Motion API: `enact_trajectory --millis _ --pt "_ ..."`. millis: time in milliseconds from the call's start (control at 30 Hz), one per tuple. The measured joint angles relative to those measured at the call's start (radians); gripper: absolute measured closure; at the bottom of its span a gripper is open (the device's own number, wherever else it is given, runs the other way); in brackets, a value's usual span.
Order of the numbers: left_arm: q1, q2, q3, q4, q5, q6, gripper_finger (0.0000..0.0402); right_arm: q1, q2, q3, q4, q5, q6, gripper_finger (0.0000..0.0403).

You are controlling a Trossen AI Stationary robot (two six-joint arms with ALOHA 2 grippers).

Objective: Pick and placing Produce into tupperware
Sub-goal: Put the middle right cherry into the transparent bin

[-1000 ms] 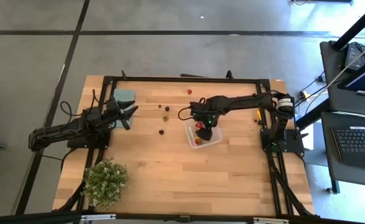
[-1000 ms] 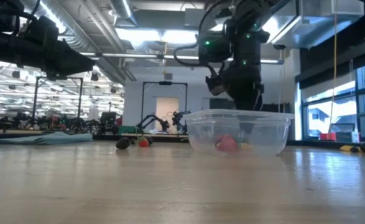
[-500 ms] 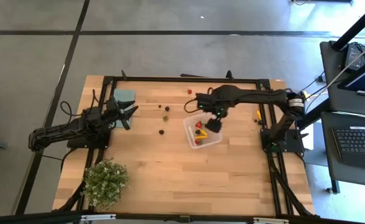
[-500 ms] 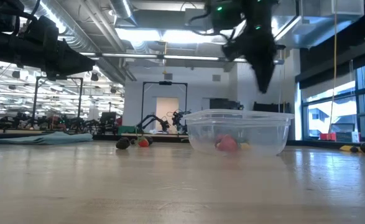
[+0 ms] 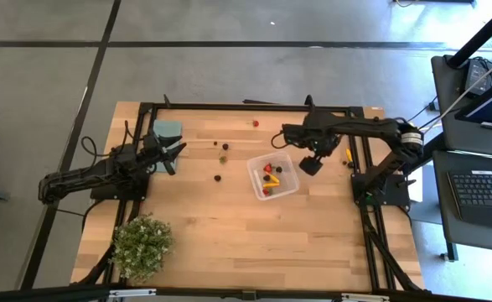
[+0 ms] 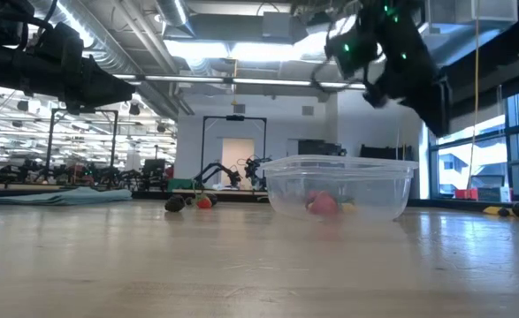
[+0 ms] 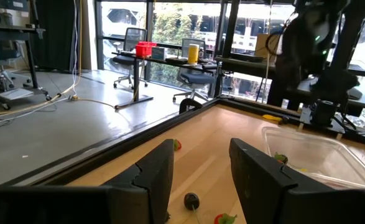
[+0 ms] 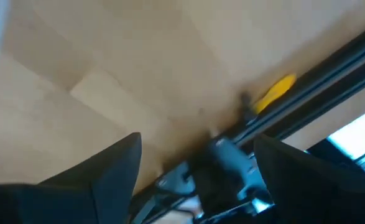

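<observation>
Yellow produce (image 5: 348,154), right of frame: light, slick; pinch mid-length. My right gripper (image 5: 311,164) wide open, empty.

Clear tupperware (image 5: 273,176) mid-table, produce (image 5: 266,179) inside, others scattered nearby

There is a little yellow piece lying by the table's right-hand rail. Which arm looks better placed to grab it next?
Probably the right. Its gripper hangs open just beside the small clear plastic container, close to the elongated yellow toy piece. The left gripper waits far across the table, near the flat teal rectangle.
</observation>
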Motion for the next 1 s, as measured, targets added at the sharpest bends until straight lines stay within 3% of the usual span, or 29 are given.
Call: enact_trajectory --millis 467,1000 --pt "0.0 0.0 0.0 0.0 0.0 -0.004 0.0253 -0.203 0.15 -0.228 0.063 -0.029 -0.195 0.0092" --pt "0.0 0.0 0.0 0.0 0.0 -0.004 0.0253 -0.313 0.233 -0.249 0.136 0.024 -0.397 0.0092"
